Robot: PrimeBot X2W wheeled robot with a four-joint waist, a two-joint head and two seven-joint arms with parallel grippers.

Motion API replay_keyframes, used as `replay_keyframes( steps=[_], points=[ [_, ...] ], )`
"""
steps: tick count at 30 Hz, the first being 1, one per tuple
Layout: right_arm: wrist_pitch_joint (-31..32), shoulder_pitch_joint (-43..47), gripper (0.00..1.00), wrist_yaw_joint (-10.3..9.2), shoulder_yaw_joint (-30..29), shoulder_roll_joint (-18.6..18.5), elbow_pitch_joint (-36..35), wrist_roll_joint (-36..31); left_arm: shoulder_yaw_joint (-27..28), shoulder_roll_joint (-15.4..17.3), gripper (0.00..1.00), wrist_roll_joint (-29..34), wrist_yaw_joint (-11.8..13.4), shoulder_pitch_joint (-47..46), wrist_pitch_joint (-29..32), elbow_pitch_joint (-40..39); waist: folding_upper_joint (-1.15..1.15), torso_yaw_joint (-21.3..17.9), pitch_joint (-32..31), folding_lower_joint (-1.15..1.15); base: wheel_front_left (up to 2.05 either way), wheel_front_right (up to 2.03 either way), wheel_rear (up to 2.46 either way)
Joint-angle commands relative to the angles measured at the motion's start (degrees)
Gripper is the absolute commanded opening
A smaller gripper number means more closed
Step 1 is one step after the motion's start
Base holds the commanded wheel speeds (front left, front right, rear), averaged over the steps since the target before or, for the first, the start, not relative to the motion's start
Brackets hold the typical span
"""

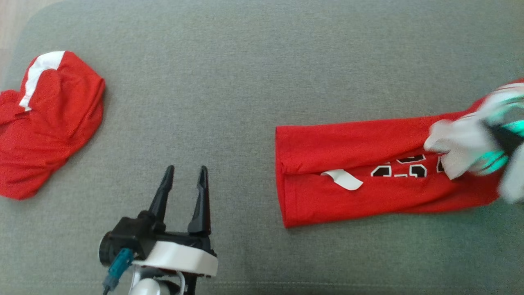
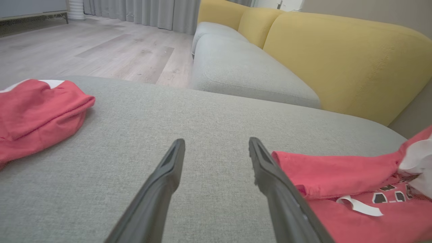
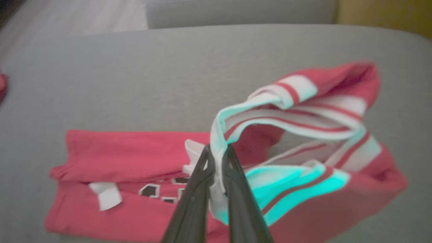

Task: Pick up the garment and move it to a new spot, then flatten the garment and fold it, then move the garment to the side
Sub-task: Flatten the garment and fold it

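Red jersey [image 1: 352, 180] is lying folded lengthwise on the grey cushion [image 1: 245, 61], and your right claw [image 3: 217, 158] is pinching its striped white trim [image 3: 287, 87], lifting that end, likely for the next fold. Your left claw [image 1: 186, 172] is hovering spread near the jersey's other end. Blur is hiding the lifted end's shape.

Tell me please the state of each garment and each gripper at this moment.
red jersey: folded into a long strip on the cushion, striped end lifted
red garment at left: bunched, untouched
left gripper: open, empty
right gripper: shut on the jersey's striped edge
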Motion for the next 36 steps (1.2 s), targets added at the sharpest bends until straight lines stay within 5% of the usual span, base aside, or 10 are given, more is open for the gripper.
replay_keyframes(
  steps=[1, 8, 16, 36],
  points=[
    [0.6, 0.5, 0.0, -0.04, 3.1, 0.6, -3.2, 0.3, 1.0, -0.4, 1.0, -0.4, 0.5, -1.4, -0.7, -1.5, 0.0, 0.4, 0.1, 0.0, 0.0, 0.0, 0.0],
    [-1.4, 2.2, 0.0, -0.04, 15.1, 7.8, -1.9, -1.2, -0.2, -0.4, 1.0, -1.5, 0.9, -2.1, -0.7, -0.4, 0.0, 2.8, 0.1, 0.0, 0.0, 0.0, 0.0],
    [-8.6, -0.1, 0.0, -0.04, 19.3, 14.9, 6.1, -3.9, 0.6, -0.4, 1.0, -1.0, 0.8, -1.5, -0.7, 0.9, 0.0, 3.7, -0.2, 0.0, 0.0, 0.0, 0.0],
    [-16.8, -6.1, 0.0, -0.04, 26.1, 18.9, 19.0, -4.5, -0.4, -0.4, 1.0, -1.5, 1.0, -2.3, -0.7, 2.8, 0.0, 3.1, -0.7, 0.0, 0.0, 0.0, 0.0]
  ],
)
